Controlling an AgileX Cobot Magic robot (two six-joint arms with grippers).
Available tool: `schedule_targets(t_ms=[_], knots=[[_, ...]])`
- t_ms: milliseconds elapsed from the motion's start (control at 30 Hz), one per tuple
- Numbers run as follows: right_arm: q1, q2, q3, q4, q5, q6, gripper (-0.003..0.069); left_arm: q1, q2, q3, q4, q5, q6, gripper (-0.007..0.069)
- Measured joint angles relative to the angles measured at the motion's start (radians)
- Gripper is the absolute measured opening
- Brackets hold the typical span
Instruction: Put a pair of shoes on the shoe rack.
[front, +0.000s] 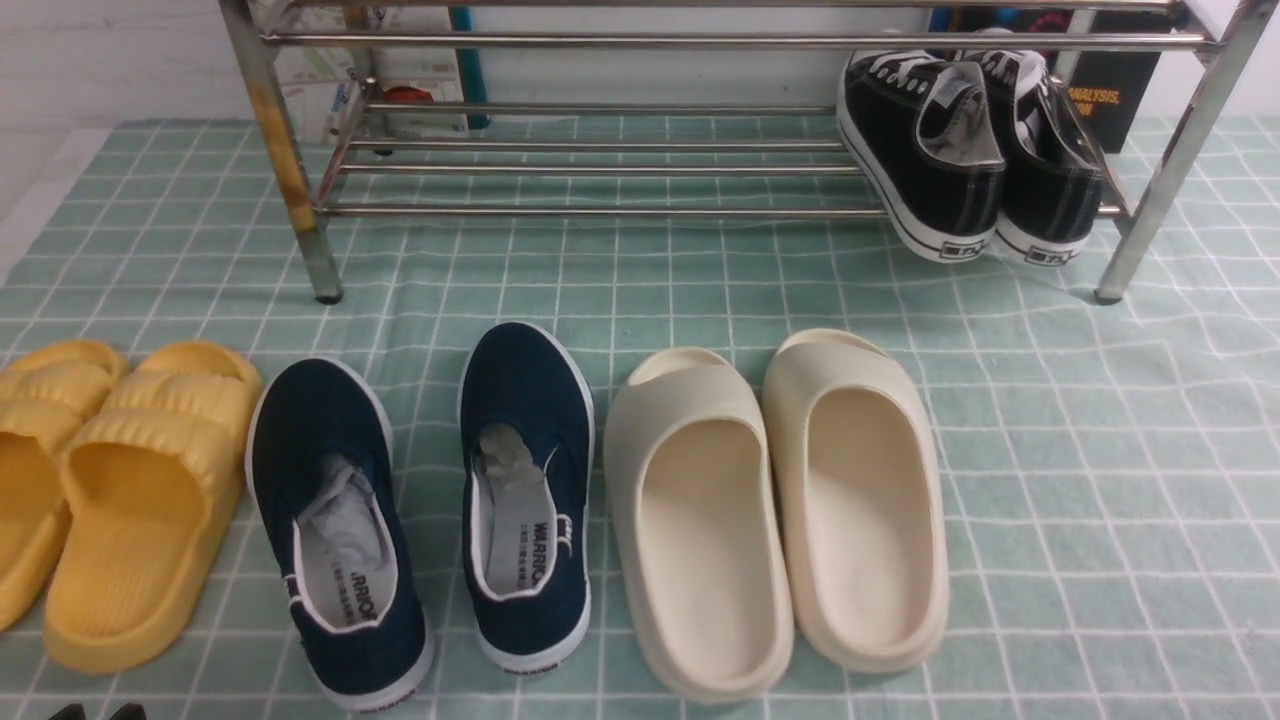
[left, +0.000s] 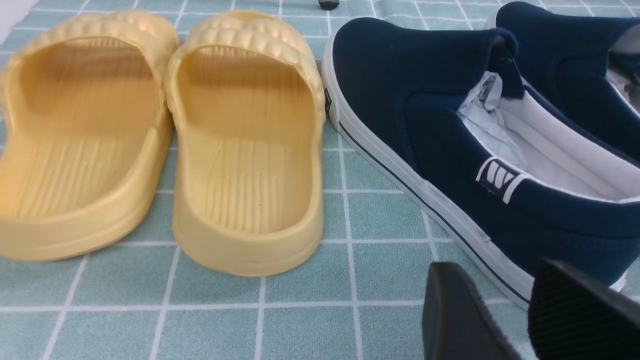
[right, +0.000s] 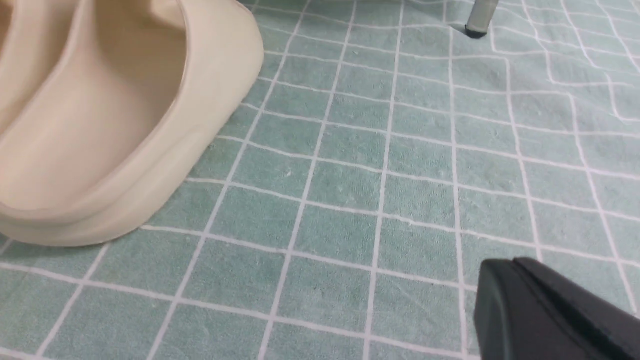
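Green-checked worktop (front: 1100, 450) bare at our right, pair of shoes (front: 975, 150) heels overhanging shoe rack (front: 600, 170) edge, left gripper (left: 505, 310) fingers apart, right gripper (right: 550, 310) state unclear to us.

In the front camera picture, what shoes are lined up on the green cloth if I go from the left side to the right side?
Yellow slides → navy slip-on shoes → cream slides. The black sneakers aren't in that row; they sit farther back on the shoe rack, at its right end.

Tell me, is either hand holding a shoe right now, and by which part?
Neither. The left hand is open and empty; the right hand carries nothing visible.
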Motion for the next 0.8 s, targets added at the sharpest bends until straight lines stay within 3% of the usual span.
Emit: schedule_targets(t_ms=[167,800], knots=[[0.000,-0.125,0.000,0.000,0.077,0.000,0.0015,0.000,0.000,0.000,0.000,0.000,0.000,0.0239],[0.000,-0.132,0.000,0.000,0.084,-0.001,0.0022,0.000,0.000,0.000,0.000,-0.001,0.000,0.0239]])
